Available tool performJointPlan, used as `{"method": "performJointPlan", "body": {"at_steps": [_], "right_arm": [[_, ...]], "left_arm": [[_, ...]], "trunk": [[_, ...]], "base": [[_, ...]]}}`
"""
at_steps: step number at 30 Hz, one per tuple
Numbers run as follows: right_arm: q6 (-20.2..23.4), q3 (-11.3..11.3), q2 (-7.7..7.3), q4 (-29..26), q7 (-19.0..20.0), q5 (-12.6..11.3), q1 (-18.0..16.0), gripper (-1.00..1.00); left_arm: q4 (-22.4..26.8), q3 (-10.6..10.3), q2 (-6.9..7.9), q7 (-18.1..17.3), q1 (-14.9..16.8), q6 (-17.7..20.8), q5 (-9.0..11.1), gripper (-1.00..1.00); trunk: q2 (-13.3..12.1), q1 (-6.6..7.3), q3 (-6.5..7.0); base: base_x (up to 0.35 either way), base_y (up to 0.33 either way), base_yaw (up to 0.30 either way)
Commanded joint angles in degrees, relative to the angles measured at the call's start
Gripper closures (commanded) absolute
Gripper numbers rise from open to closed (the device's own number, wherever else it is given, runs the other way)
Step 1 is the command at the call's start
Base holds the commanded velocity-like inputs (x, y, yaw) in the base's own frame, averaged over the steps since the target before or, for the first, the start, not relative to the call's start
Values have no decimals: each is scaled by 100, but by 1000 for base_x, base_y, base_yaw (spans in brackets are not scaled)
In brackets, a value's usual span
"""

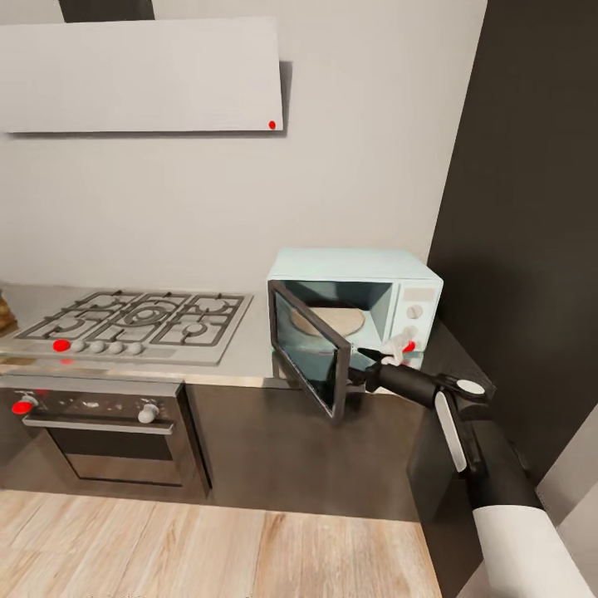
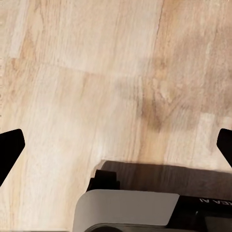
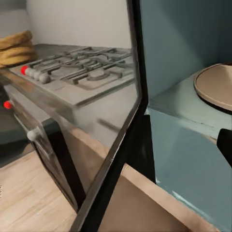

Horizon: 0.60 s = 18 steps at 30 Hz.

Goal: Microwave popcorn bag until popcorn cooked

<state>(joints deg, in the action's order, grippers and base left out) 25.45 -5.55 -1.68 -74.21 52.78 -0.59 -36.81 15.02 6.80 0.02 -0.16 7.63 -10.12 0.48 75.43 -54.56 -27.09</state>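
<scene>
A: Microwave (image 1: 399, 286) at the right end of the countertop (image 1: 253, 350), door (image 1: 311, 349) swung wide toward the hob (image 1: 137, 320). Right gripper (image 1: 365, 359) just beside the door's free edge, down by its lower corner.

B: Clamped on that edge or let go?

A: Cannot tell. Up close, just one dark fingertip (image 3: 225, 147) past the door frame, the other hidden. Door edge running right across the wrist camera, hob seen through the glass.

B: And the left gripper (image 2: 116, 145)?

A: Hanging low over the wood floor (image 2: 72, 72), fingers spread wide, nothing between them.

B: Anything inside the box?

A: Round tan turntable (image 1: 332, 320) sitting bare in the cavity. So, by the look of it, loading not yet done. Where the popcorn bag lies, cannot tell from here.

B: Best way through this step, then?

A: Probably: leave the door fully open and back the right arm out along the door's plane, not across it, to avoid knocking it shut. Then turn to search the rest of the countertop for the bag. On returning, approach from the front, keep the bag upright, set it at the turntable's centre, clear of the walls. Close the door with a flat push near the free edge.
</scene>
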Motion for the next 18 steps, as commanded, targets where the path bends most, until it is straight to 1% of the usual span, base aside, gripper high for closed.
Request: {"method": "performJointPlan", "body": {"at_steps": [1,3,6,11,15,18], "right_arm": [[48,-7,4,-42,24,-13,21,-100],[48,-7,8,-78,23,-13,44,-100],[48,-20,7,-99,22,-11,58,-100],[48,-18,10,-101,20,-11,60,-100],[48,-9,10,-97,-105,-10,65,-100],[48,-7,10,-97,-138,-16,67,-100]], "left_arm": [[-8,14,-2,-2,7,-20,4,-100],[-7,14,-2,-2,6,-19,4,-100],[-7,14,-1,-2,5,-22,4,-100],[-7,14,-2,-2,9,-18,9,-100],[-7,14,-2,-2,10,-21,12,-100],[-7,21,1,-2,4,-24,10,-100]], "trunk": [[3,0,-6],[3,0,-6],[3,0,-6],[3,0,-6],[3,0,-6],[3,0,-6]], "base": [[0,0,233],[0,0,227],[-36,0,62],[-252,0,11],[-36,0,214],[-17,10,99]]}}
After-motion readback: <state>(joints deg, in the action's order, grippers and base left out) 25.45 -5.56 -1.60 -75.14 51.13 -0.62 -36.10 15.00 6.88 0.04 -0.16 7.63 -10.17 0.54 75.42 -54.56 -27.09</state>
